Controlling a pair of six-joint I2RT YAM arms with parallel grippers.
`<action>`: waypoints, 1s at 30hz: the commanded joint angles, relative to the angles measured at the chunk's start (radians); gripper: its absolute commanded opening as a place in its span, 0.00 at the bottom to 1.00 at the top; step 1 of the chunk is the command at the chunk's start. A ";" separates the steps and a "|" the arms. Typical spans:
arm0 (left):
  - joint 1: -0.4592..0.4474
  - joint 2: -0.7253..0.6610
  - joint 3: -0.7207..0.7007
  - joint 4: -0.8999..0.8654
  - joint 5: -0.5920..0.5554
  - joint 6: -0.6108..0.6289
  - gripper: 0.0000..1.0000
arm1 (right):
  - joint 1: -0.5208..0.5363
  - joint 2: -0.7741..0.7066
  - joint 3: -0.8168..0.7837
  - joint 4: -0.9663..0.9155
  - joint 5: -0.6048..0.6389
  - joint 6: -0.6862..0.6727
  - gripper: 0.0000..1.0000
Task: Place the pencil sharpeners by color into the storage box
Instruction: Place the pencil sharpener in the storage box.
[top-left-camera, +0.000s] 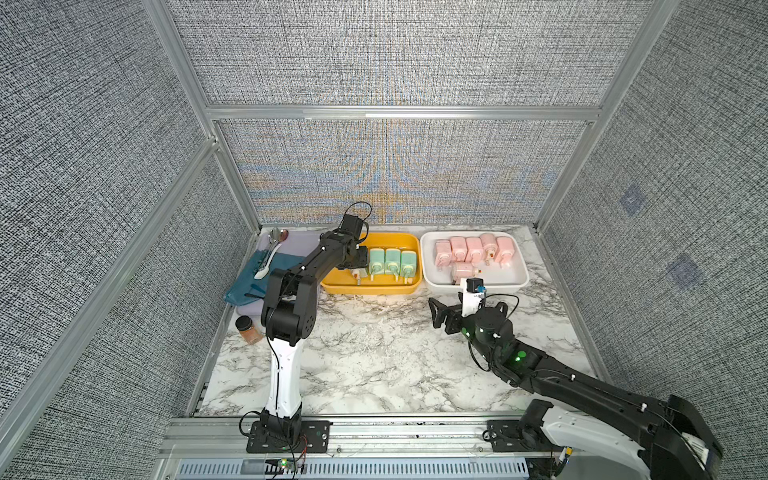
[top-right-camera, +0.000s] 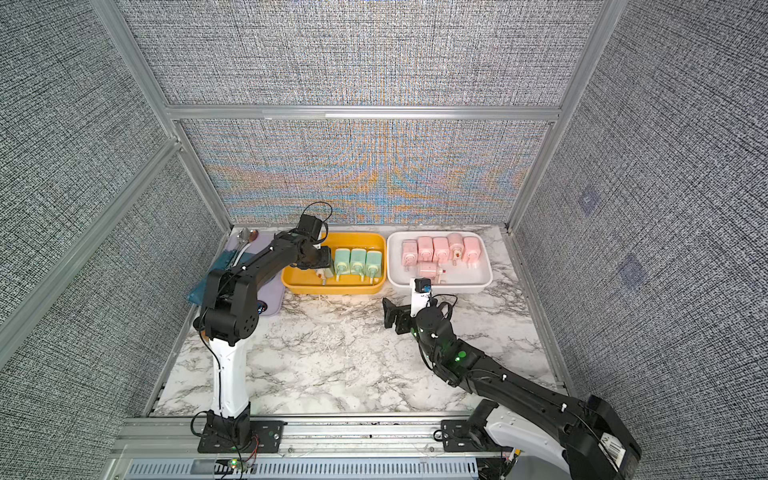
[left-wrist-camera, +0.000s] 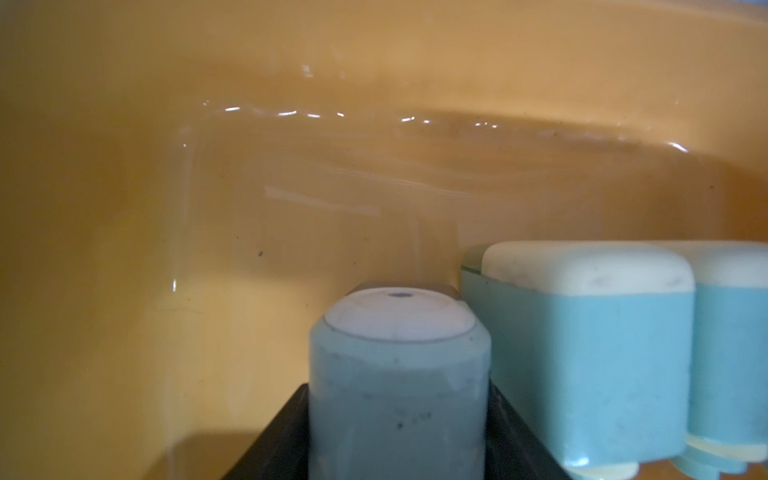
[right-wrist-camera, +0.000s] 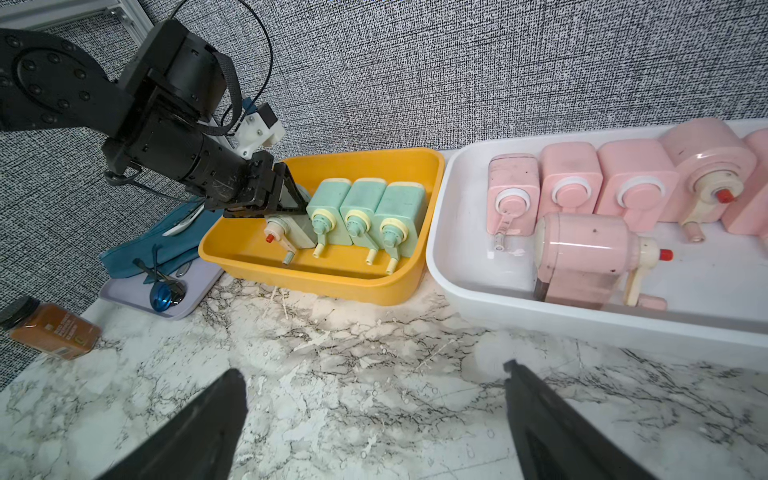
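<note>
The mint green pencil sharpener (left-wrist-camera: 397, 374), cream-ended with a red-tipped crank, lay in the yellow bin (right-wrist-camera: 332, 286) just beside three matching sharpeners (right-wrist-camera: 361, 212). My left gripper (right-wrist-camera: 293, 203) flanked it, though I couldn't tell if it gripped. My right gripper (right-wrist-camera: 374, 370) hung wide open.

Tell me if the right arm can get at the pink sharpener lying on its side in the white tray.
Probably yes. The right gripper, open, hovers over bare marble tabletop just before the white tray; the sideways pink pencil sharpener lies nearest that low front wall, nothing between them.
</note>
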 joint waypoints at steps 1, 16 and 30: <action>0.001 0.004 -0.004 -0.002 0.020 0.000 0.67 | 0.001 0.000 0.005 -0.003 -0.003 -0.003 0.99; 0.001 -0.049 0.031 -0.013 -0.005 -0.010 0.78 | 0.001 0.011 0.018 -0.003 -0.009 -0.010 0.99; 0.000 -0.473 -0.389 0.200 0.004 -0.004 0.99 | -0.049 0.071 -0.025 0.163 0.163 -0.139 0.99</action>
